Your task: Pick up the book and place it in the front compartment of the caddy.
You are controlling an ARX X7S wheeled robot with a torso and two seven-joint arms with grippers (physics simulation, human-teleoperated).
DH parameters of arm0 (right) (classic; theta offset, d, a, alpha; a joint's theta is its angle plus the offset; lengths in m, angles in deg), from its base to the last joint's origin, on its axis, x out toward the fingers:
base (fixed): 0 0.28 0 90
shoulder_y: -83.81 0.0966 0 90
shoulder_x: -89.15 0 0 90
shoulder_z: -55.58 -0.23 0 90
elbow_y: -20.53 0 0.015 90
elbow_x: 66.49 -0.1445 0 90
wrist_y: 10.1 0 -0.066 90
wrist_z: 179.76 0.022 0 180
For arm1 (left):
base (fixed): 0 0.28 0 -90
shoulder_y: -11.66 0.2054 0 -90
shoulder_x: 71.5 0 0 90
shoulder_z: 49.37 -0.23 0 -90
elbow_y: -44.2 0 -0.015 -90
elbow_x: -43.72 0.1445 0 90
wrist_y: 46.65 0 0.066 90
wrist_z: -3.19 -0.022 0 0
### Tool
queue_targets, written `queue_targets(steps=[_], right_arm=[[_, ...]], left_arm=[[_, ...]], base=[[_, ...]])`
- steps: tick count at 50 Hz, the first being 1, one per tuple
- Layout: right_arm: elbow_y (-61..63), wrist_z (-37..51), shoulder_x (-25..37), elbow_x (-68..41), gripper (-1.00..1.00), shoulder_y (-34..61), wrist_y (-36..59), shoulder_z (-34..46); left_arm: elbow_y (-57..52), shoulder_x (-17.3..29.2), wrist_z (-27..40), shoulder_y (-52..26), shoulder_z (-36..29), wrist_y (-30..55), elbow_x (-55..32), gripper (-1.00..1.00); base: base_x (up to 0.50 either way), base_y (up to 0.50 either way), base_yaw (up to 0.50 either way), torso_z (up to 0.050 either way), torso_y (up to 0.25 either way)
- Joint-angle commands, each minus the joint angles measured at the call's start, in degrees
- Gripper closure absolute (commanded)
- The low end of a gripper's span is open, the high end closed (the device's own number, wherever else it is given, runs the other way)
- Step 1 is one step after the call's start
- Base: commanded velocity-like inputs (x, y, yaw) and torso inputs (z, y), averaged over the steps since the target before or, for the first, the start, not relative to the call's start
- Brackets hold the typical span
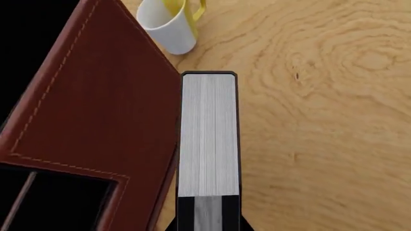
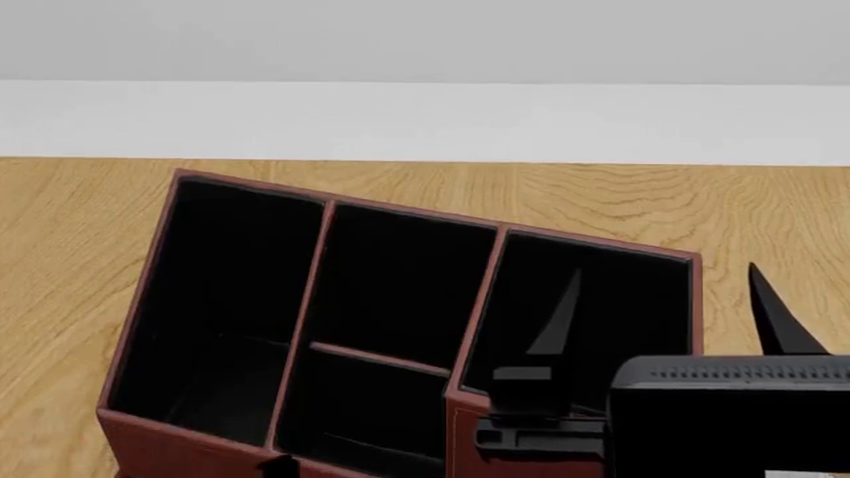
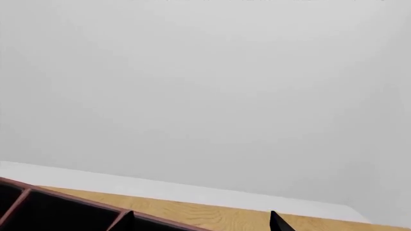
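In the left wrist view my left gripper (image 1: 209,226) is shut on the book (image 1: 207,134). Its white page edges face the camera between thin black covers, and it hangs over the wooden table. The book sits just beside the outer wall of the red-brown caddy (image 1: 96,106), outside it. In the head view the caddy (image 2: 412,211) shows several black-lined sections; the book is hidden there. My right gripper (image 2: 664,269) is open and empty above the caddy's right end. Its fingertips (image 3: 279,222) also show in the right wrist view.
A white mug with a yellow inside (image 1: 168,24) stands upright on the table just past the caddy's corner and the book's far end. The wooden table (image 2: 598,199) runs back to a pale wall. The caddy's rim (image 3: 57,202) shows in the right wrist view.
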Motion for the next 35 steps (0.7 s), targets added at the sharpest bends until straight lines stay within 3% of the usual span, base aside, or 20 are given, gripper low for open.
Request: queue_targets(steps=[1,8,26,35], right_arm=[[0.0,0.3,0.0,0.5,-1.0,0.7,0.7,1.4],[0.0,0.2,0.0,0.9,-1.0,1.2,1.0,1.9],[0.0,-0.6,0.0,2.2,-1.0,2.8,2.6,3.1],[0.0,-1.7,0.0,3.7,-1.0,4.3,3.6,3.7]], left_arm=[[-5.6,3.5,5.6,-3.4,5.5,0.8,-10.0,1.0],[-9.1,4.7,10.3,-6.9,7.1,0.4,-20.3,1.0],[-15.3,11.2,8.0,-14.4,11.3,-1.3,-32.0,1.0],[-17.7,16.7,7.4,-17.4,13.1,-1.7,-37.1,1.0]], base=[[0.0,0.0,0.0,0.0,0.0],[0.0,0.0,0.0,0.0,0.001],[0.0,0.0,0.0,0.0,0.001],[0.0,0.0,0.0,0.0,0.0]])
